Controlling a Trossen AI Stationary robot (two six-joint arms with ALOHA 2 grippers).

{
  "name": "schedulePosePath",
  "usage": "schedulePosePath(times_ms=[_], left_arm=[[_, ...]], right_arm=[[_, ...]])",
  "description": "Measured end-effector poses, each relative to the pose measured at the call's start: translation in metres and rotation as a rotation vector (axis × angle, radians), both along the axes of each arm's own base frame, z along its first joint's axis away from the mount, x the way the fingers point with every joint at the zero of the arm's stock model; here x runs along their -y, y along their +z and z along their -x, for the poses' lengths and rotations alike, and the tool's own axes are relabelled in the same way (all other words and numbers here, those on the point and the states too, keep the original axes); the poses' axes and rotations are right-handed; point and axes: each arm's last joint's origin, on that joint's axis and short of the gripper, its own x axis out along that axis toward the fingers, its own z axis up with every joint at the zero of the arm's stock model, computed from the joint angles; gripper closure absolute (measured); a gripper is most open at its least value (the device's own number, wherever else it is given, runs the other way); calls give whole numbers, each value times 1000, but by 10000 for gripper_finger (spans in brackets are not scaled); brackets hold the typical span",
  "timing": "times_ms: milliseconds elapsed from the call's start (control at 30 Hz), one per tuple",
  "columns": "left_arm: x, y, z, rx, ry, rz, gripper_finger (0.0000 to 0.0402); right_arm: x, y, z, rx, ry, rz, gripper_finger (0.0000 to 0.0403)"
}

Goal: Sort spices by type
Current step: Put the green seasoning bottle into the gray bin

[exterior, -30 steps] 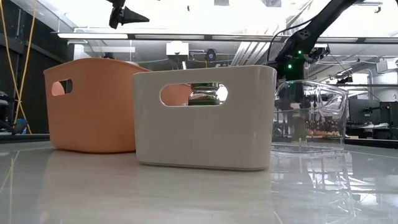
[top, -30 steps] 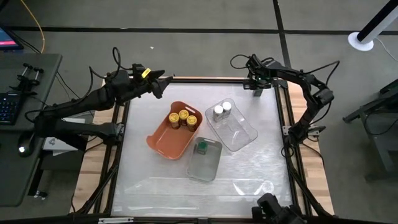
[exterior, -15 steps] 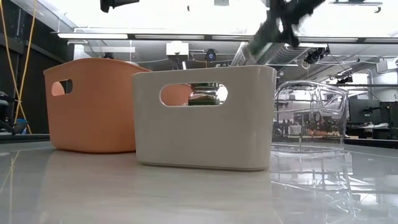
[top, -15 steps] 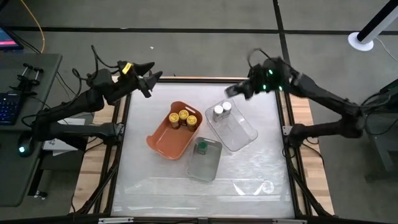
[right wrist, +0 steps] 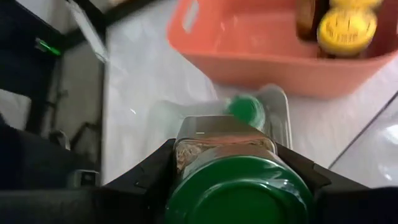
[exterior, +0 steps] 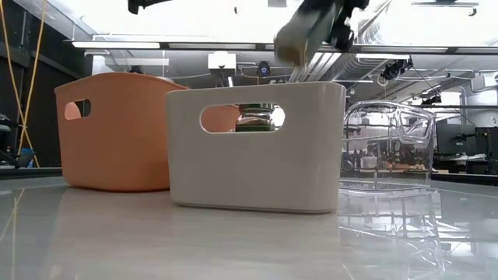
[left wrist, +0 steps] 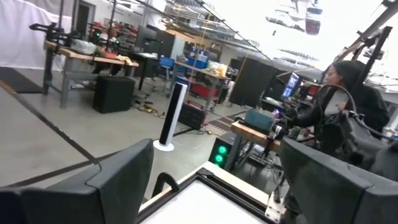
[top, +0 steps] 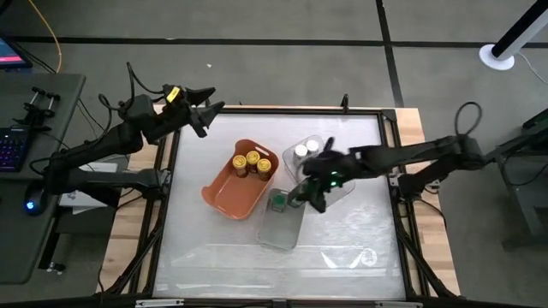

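Bright overhead glare; right hand [exterior: 311,31] perhaps motion-blurred.

Grey tray [top: 282,224]: your right gripper [top: 310,192] hangs over it, one green-lidded jar [top: 278,202] inside, floor otherwise open.
Flanks: orange tray [top: 224,195], clear tray [top: 336,182] crowd you.

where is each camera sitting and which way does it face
High: above, looking down on the table, both arms.
Low: table height, facing the grey tray; arms overhead.
Left wrist: left gripper faces the room.
Right wrist: right gripper holding a green-lidded jar above the orange tray.
Shared: both see that orange tray.
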Motion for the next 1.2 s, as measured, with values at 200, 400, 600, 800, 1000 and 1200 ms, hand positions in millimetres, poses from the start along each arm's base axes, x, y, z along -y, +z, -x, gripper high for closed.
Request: schedulePosePath(times_ms=[200,400,600,800,1000,1200], left_arm=[[1,0,0,1,-15,-2,69],[1,1,2,9,-14,-5,69],[1,1,2,8,-14,-5,69],[1,1,2,7,-14,-5,69],[1,1,2,7,-14,-5,69],[1,1,2,7,-14,-6,69]], right_arm=[[-2,-27,-32,-149,99,4,210],[-3,-44,-49,-304,204,105,210],[-6,-62,-68,-343,233,210,210],[-7,-76,-73,-398,218,280,210],[-9,-80,-71,-437,198,339,199],[-9,-80,-71,-443,192,349,129]])
